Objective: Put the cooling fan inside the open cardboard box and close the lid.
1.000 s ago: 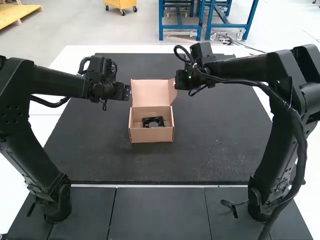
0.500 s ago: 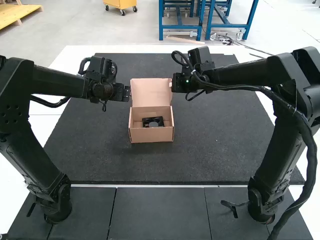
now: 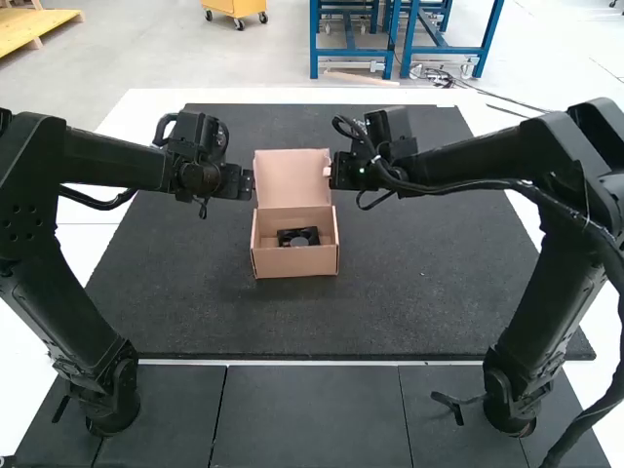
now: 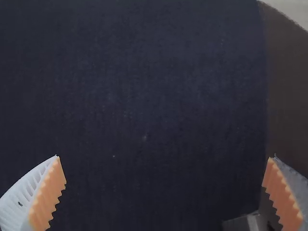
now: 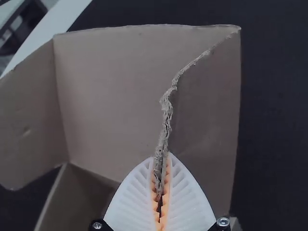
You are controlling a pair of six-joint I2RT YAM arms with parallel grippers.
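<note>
Cooling fan: black, square-framed, was seen lying flat inside the cardboard box at the centre of the high view, on the dark mat of the tabletop. Lid: was stood upright along the box's upper edge, not yet closed. Right pincer: was shut on the lid's side flap, whose raw edge was nipped between the pads. Left pincer: was held wide open and empty, just beside the lid's left edge. Handling: the cardboard was judged light, thin and easily creased or torn. The lid was judged best taken near its free upper edge and folded down evenly.
</note>
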